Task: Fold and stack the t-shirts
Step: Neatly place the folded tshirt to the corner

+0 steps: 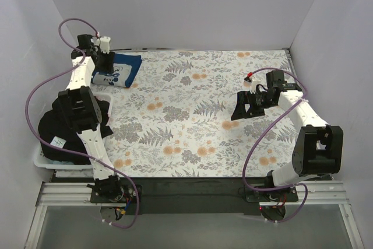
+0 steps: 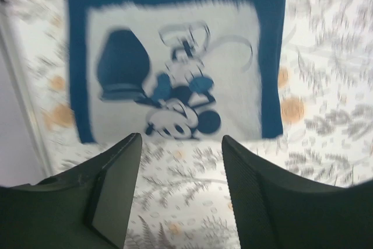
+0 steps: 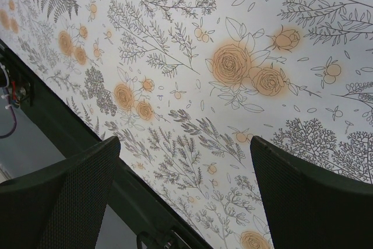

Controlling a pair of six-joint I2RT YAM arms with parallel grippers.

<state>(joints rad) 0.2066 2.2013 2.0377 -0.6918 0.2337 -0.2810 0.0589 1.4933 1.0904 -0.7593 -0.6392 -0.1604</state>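
A folded blue t-shirt with white print (image 1: 118, 70) lies at the far left of the floral cloth; in the left wrist view (image 2: 175, 56) its cartoon print faces up. My left gripper (image 1: 104, 61) is open and empty, just at the shirt's left edge; in the left wrist view (image 2: 182, 144) its jaws stand apart at the shirt's edge. A black t-shirt with a small white tag (image 1: 58, 138) is bunched in a white bin at the left. My right gripper (image 1: 243, 108) hovers open and empty above the cloth at the right. No plain dark blue shirt shows.
The white floral cloth (image 1: 192, 115) covers the table. A white bin (image 1: 44, 160) holds the black shirt at the left edge. White walls enclose the back and sides. The dark table edge (image 3: 87, 138) and the metal rail (image 1: 192, 193) run along the front.
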